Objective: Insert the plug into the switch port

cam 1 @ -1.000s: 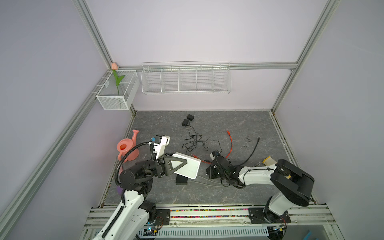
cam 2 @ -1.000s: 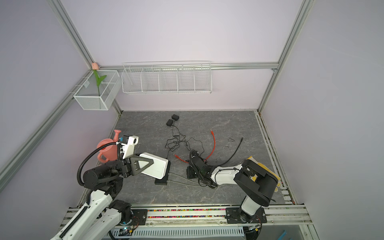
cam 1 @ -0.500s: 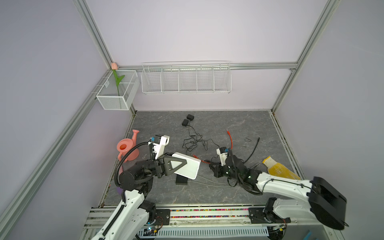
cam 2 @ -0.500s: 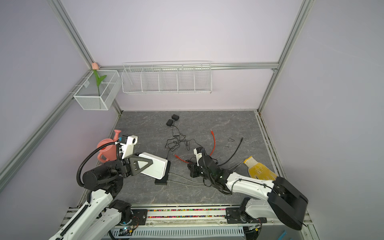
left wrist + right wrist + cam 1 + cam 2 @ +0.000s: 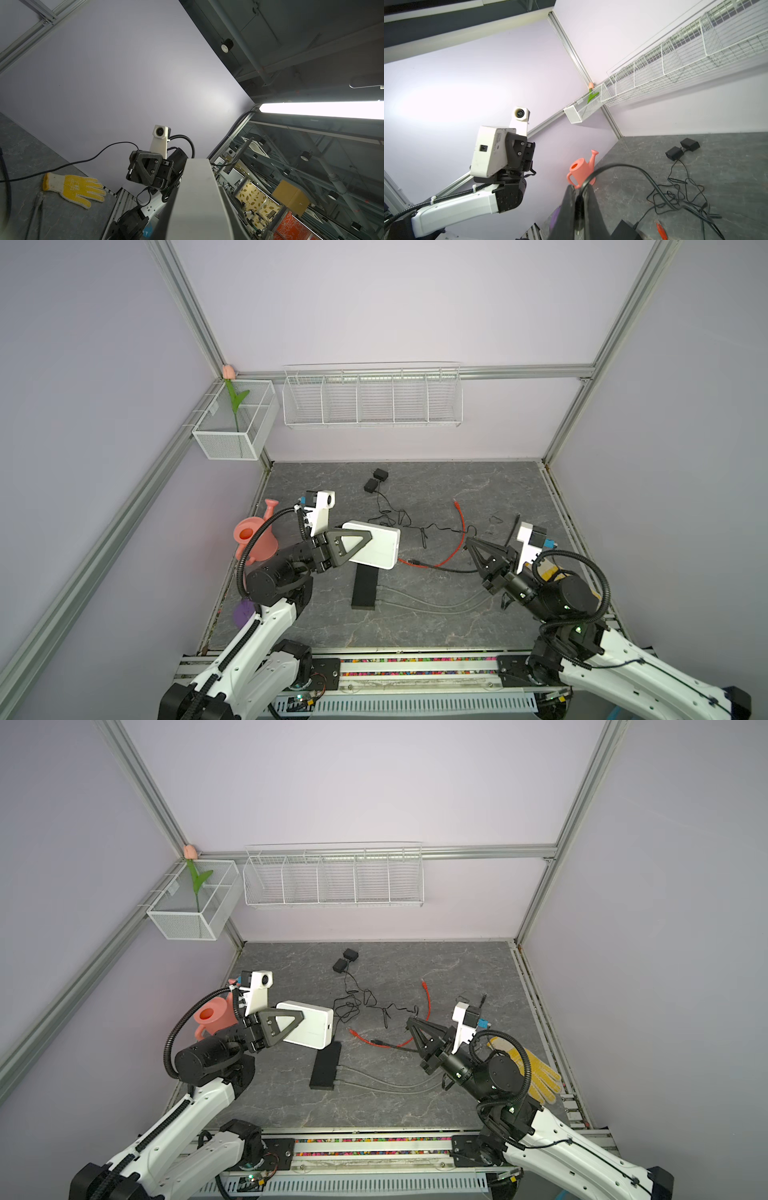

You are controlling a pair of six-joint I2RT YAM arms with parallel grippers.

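My left gripper [image 5: 365,543] is shut on the white switch [image 5: 376,549] and holds it in the air above the floor, left of centre in both top views. The right wrist view shows the switch [image 5: 490,153] end-on, with a small dark port [image 5: 483,148] facing my right arm. My right gripper [image 5: 468,540] hangs off to the right, well apart from the switch, and is shut on the black plug [image 5: 579,209]. The plug's thick cable [image 5: 623,166] arcs out of the jaws and down to the floor. In the left wrist view the switch [image 5: 197,187] fills the foreground.
On the grey floor lie a black box [image 5: 365,587] with grey leads, a red cable [image 5: 457,531], thin tangled black wires with two adapters [image 5: 376,481], a pink watering can [image 5: 253,539] at the left and a yellow glove [image 5: 532,1073] under the right arm. Wire baskets [image 5: 372,396] hang on the back wall.
My right arm has drawn back from beside the switch to the right and risen, its jaws closing on the plug. The left arm and switch have moved towards the back.
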